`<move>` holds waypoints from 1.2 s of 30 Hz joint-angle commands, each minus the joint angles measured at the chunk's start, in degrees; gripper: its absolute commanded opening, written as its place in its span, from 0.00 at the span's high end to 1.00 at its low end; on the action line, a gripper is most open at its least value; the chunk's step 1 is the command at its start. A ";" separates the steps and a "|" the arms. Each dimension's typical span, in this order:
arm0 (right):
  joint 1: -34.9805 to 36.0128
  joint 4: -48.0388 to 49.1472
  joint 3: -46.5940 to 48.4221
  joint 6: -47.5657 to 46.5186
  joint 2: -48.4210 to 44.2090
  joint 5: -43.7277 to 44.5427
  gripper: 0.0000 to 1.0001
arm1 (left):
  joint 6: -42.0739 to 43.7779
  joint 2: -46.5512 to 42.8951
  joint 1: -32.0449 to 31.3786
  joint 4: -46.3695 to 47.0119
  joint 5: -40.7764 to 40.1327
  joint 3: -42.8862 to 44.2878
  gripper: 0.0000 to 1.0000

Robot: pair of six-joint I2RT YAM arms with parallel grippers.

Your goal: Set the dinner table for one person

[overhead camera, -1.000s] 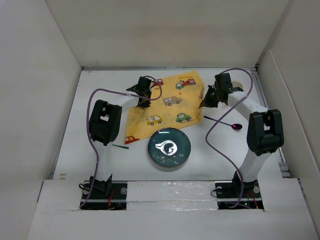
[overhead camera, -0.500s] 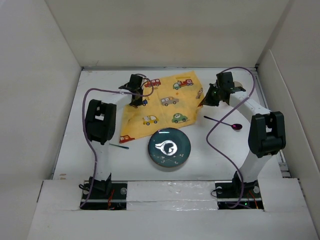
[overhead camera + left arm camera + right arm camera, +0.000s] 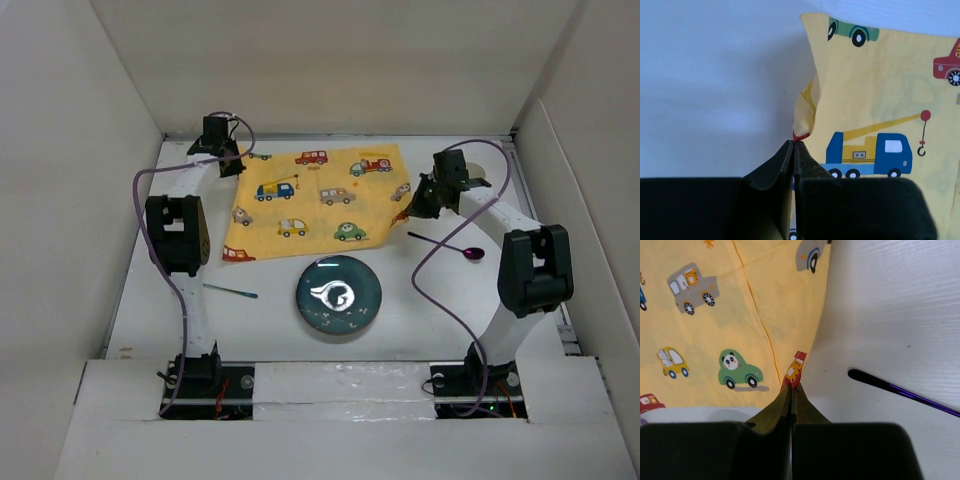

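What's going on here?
Both arms grip the yellow car-print cloth, spread on the dinner table: the left tool is shut at its far-left corner, the right tool on its right-hand edge. The dark plate, purple spoon and a thin dark utensil lie on the table nearer the bases, untouched.

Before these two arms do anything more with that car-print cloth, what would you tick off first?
1. Is the left gripper shut on the cloth? Ok, pinching a corner.
2. Is the right gripper shut on it? Ok, pinching the right edge.
3. Does the cloth lie flat? Not ok: a fold stands beside the left gripper.
4. Is the plate clear of the cloth? Ok, narrowly.
5. Is the spoon off the cloth? Ok, it lies on the bare table.
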 commanded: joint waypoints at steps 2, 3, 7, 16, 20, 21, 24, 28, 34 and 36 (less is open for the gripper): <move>-0.45 -0.38 -2.84 0.02 -3.21 2.34 1.00 | -2.07 5.64 1.43 -3.08 3.51 6.93 1.00; -0.45 -0.38 -3.98 -0.16 -3.47 2.52 1.00 | -2.07 6.43 1.95 -3.69 3.25 8.68 1.00; -0.45 -1.17 -5.05 -0.42 -2.60 3.40 1.00 | -3.47 7.93 2.57 -4.23 0.79 8.17 0.97; -0.45 -2.75 -7.42 -0.95 -2.86 4.89 1.00 | -6.54 6.36 4.24 -6.95 -4.48 9.49 0.63; -0.45 -3.01 -8.47 -1.30 -2.77 5.33 1.00 | -7.69 2.05 4.24 -6.60 -6.76 7.73 0.58; -0.45 -3.28 -8.56 -1.30 -2.51 5.33 1.00 | -7.95 1.08 4.24 -6.43 -7.29 7.29 0.53; -0.45 -3.54 -9.00 -1.30 -2.60 5.59 1.00 | -8.57 -3.13 4.24 -5.55 -7.39 5.45 0.48; -0.45 -3.89 -9.18 -1.39 -3.47 6.56 1.00 | -9.62 -9.62 3.72 -3.53 -5.37 0.28 0.49; -0.45 -4.77 -9.00 -1.22 -4.00 7.35 0.87 | -11.11 -18.85 -0.07 0.08 -2.21 -12.82 0.54; -0.45 -4.77 -9.18 -1.04 -5.58 8.49 0.70 | -12.25 -21.41 -0.68 1.65 1.65 -17.90 0.58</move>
